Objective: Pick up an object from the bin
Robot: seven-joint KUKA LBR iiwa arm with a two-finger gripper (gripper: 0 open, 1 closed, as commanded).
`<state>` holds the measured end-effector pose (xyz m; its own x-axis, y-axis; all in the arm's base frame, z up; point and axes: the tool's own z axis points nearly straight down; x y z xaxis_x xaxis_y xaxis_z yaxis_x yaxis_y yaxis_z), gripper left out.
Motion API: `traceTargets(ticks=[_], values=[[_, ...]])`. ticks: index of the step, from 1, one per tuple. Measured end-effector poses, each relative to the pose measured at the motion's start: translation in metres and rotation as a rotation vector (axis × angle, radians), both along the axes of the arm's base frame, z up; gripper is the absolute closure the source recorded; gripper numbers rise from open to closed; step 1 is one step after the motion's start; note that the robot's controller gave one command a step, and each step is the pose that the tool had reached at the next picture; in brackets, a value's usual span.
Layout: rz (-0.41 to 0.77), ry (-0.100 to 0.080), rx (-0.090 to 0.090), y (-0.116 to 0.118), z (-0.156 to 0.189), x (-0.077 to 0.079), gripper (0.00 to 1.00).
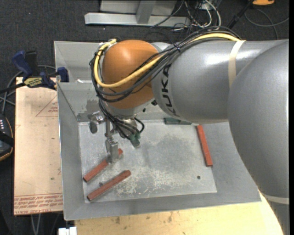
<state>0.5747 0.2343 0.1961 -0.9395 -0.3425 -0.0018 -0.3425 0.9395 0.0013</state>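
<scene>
Dark speckled floor [27,23] surrounds the scene, cables [202,11] trailing across it.

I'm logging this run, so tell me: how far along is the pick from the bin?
Done: nothing looks lifted yet. Three reddish-brown sticks lie flat on the bin floor: the upper stick and lower stick at lower left, and the right stick. In hand: the gripper sits low at the upper stick's top end. Left: likely gripping that stick and lifting it out.
</scene>
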Motion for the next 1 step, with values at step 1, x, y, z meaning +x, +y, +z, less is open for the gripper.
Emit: traceTargets(ticks=[1], values=[[0.163,0.01,-0.003,-0.0148,-0.098,-0.0632,0.0]])
